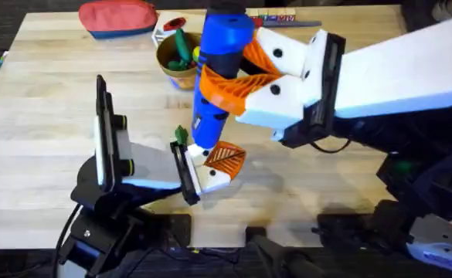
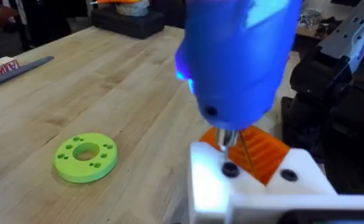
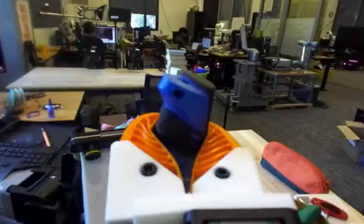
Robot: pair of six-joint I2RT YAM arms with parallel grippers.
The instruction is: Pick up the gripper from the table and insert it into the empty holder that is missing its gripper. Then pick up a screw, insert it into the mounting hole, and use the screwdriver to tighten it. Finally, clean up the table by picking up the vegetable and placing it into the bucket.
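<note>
- The screwdriver (image 1: 219, 69), pinched in the right tool (image 1: 245, 81), is pressing its tip onto a screw (image 2: 229, 169) in the holder (image 1: 210, 177).
- The orange gripper (image 1: 226, 157) is sitting seated in that holder.
- The left tool's spread cannot be told.
- A green vegetable (image 1: 181, 134) is lying beside the holder on the tabletop (image 1: 40, 116); clearing it into the bucket (image 1: 175, 69) is left.

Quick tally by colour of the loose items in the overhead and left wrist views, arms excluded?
Blue: 1, chunky blue pen-shaped screwdriver
Orange: 1, ribbed orange wedge gripper in the white holder
Brown-orange: 1, round bucket
Red: 1, soft red pouch
Lime green: 1, flat round disc
Total: more than 5, some not listed
</note>
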